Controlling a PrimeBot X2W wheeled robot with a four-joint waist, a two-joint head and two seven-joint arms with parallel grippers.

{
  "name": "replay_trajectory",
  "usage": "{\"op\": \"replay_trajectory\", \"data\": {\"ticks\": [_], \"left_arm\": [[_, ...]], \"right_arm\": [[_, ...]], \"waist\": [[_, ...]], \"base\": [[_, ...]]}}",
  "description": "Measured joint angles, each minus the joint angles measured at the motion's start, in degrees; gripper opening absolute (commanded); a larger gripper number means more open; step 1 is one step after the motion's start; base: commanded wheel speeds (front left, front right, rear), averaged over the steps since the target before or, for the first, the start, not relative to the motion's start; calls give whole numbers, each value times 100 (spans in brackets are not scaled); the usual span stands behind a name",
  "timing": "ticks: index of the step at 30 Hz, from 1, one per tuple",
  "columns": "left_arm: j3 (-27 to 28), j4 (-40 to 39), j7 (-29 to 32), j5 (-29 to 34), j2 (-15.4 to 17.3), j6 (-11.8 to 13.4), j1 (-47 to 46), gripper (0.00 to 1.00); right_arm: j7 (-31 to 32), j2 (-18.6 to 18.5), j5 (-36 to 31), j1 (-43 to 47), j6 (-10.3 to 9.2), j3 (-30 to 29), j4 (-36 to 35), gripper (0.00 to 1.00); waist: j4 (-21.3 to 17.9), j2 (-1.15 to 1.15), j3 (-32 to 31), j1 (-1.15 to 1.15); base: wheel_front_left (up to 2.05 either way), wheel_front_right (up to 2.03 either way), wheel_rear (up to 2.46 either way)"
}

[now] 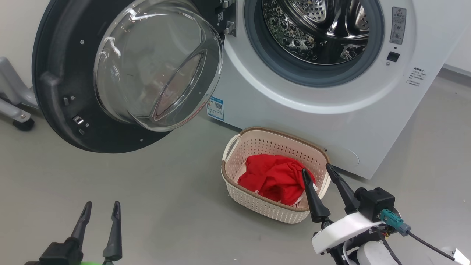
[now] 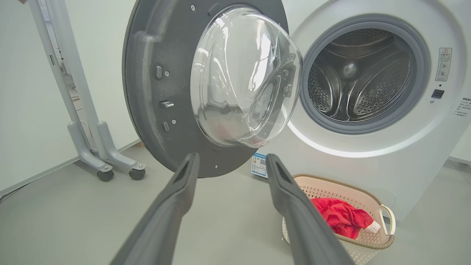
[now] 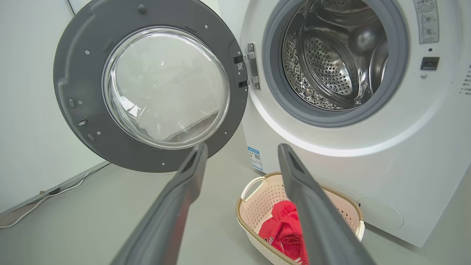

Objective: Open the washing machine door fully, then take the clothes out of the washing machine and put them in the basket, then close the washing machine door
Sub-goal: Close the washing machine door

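The white washing machine [image 1: 331, 110] stands with its door [image 1: 62, 73] swung wide open to the left; the steel drum [image 1: 323, 25] looks bare inside. On the floor in front sits the cream basket [image 1: 235, 173] holding the red clothes [image 1: 272, 176]. My right gripper [image 1: 316, 168] hangs open just over the basket's right side, nothing between its fingers. Low at the left, my left gripper [image 1: 102, 205] is open over bare floor, well below the door. The left wrist view shows the door [image 2: 154, 92], drum [image 2: 360, 81] and basket [image 2: 382, 221]; the right wrist view shows the door [image 3: 73, 73] and clothes [image 3: 283, 228].
A grey wheeled stand [image 2: 99, 147] stands by the wall left of the door. Grey floor [image 1: 147, 206] stretches between the door and the basket. A cable [image 3: 44, 198] runs along the wall's base.
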Motion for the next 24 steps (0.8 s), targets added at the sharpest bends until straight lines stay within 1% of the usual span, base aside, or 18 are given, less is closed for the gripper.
{"op": "replay_trajectory", "data": {"ticks": [2, 11, 13, 14, 19, 21, 22, 23, 24], "left_arm": [[-26, -3, 8, 5, 19, 0, 1, 0], [41, -85, 8, 4, 157, -14, 5, 0], [182, -172, 8, -15, 202, -13, 5, 0], [261, -231, 7, -45, 234, -13, 5, 0], [563, -452, 7, -160, 480, -14, -11, 0], [689, -559, 7, -180, 633, -21, -51, 0], [689, -559, 7, -180, 633, -21, -51, 0], [866, -654, 15, -189, 835, -51, -209, 0], [866, -654, 15, -189, 835, -51, -209, 0]], "right_arm": [[0, 0, 0, 0, 0, 0, 0, 100], [0, -1, -35, 5, -15, -4, -5, 100], [0, -4, -67, 5, -22, 1, -9, 100], [0, -3, -78, 4, -59, 5, -16, 100], [0, -85, -233, 2, -64, 53, -32, 100], [1, -145, -312, -5, -64, 75, -42, 100], [1, -145, -312, -5, -64, 75, -42, 100], [7, -192, -332, -35, -64, 80, -76, 100], [7, -192, -332, -35, -64, 80, -76, 100]], "waist": [[0, 0, 6, 0], [-6, 0, 126, 0], [-14, 0, 182, 0], [-22, 0, 215, 0], [-90, 0, 422, 0], [-123, 0, 525, 0], [-123, 0, 525, 0], [-157, 0, 633, 0], [-157, 0, 633, 0]], "base": [[0, 0, 0], [0, 0, 0], [0, 0, 0], [0, 0, 0], [0, 0, 0], [0, 0, 0], [0, 0, 0], [0, 0, 0], [0, 0, 0]]}}
